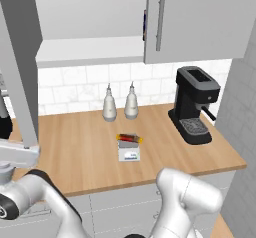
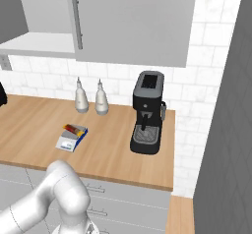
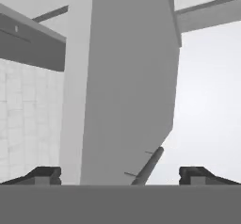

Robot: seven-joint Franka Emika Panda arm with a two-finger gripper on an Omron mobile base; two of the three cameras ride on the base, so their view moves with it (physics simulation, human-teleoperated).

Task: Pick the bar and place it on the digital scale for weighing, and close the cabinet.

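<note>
Hand view: fingers [image 3: 120, 173] spread wide before open cabinet door [image 3: 127, 82].

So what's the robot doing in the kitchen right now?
The bar already lies on top of the digital scale on the wooden counter, so that part looks done. Now the robot is at the cabinet. Its left door hangs swung open, and in the hand view the open gripper holds nothing and points at that door's edge, with the handle between the finger tips. It seems ready to push the door shut.
</note>
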